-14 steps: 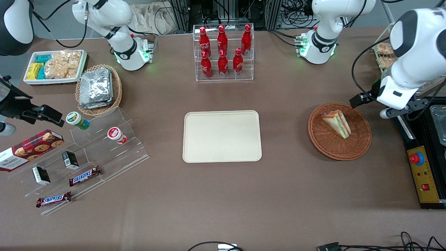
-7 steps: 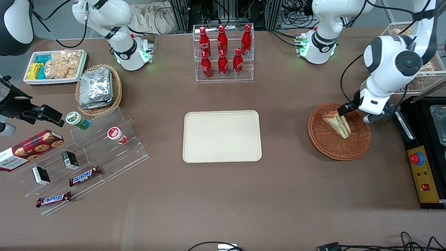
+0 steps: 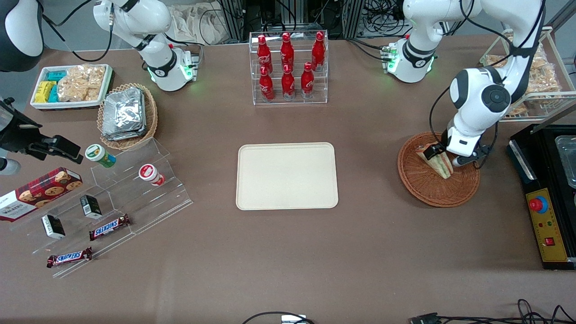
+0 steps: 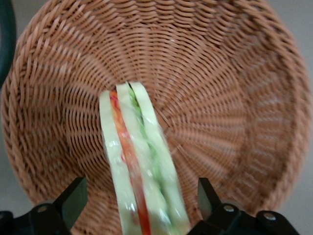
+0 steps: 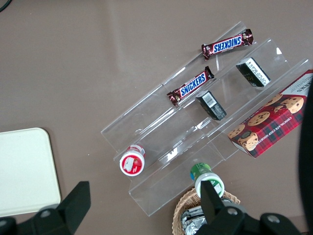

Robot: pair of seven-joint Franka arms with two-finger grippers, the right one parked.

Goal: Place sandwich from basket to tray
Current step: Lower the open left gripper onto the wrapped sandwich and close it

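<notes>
Now the claw (image 4: 139,203) hangs wide astride the sandwich (image 4: 139,166) in the basket (image 4: 234,98), the grasp step; next it likely must lower and close.

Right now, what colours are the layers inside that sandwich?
Pale bread with red-orange and green filling; the sandwich shows best in the left wrist view, between the open gripper fingers.

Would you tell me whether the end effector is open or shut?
Open: the end effector straddles the sandwich in the basket, gaps visible.

The wrapped sandwich (image 4: 142,171) is lying in the reddish wicker basket (image 3: 438,189), directly beneath the spread hand (image 4: 139,200); the cream tray (image 3: 287,176) is sitting well apart.
</notes>
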